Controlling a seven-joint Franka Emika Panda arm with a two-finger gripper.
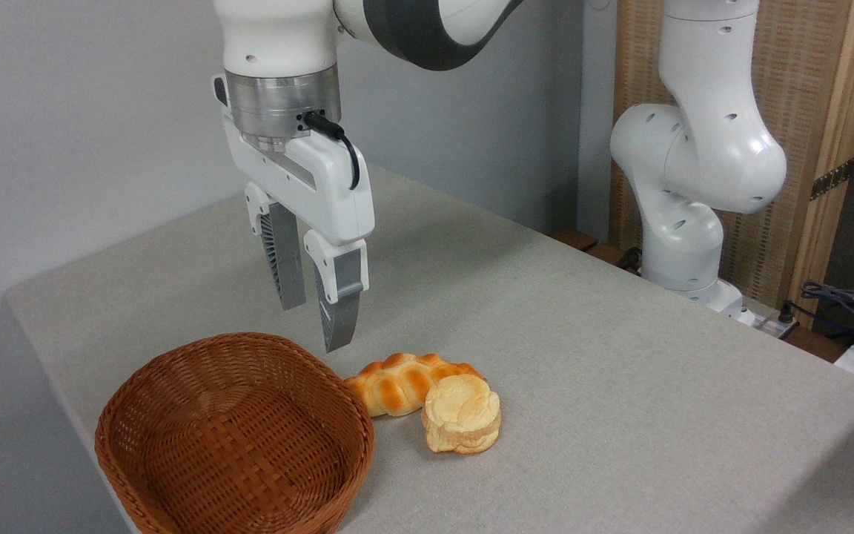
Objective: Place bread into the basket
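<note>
A grey cloth-covered table (583,356) fills my view, with a pale wall behind it and a slatted wooden screen (805,111) at the right. My arm (694,163) rises from its base at the table's far right edge, arches across the top of the picture and points its wrist straight down. The gripper (317,326) hangs in the air above the far rim of the basket (234,437), fingers spread wide apart and holding nothing. The bread (462,423) lies on the table, right of the basket, touching the braided loaf (401,384) behind it. The basket holds nothing.
</note>
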